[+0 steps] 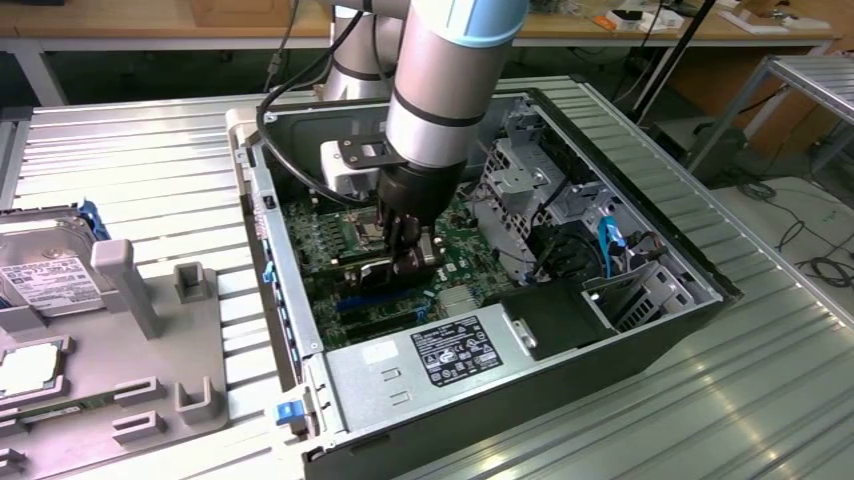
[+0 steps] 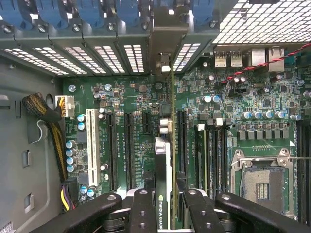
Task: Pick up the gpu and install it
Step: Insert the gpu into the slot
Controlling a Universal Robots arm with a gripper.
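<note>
Grey fixture tray sits at nine o'clock of the open case. Inside, fingers clamp the gpu edge-on over the motherboard slots. Stiff, light, probably fragile; best gripped along its top edge.

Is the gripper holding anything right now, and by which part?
Yes: the gripper holds the gpu, fingers pinching its two flat faces at the upper edge, above the motherboard.

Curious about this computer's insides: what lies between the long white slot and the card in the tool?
Wrist view: two long black slots and one short slot, between the white slot and card.
</note>
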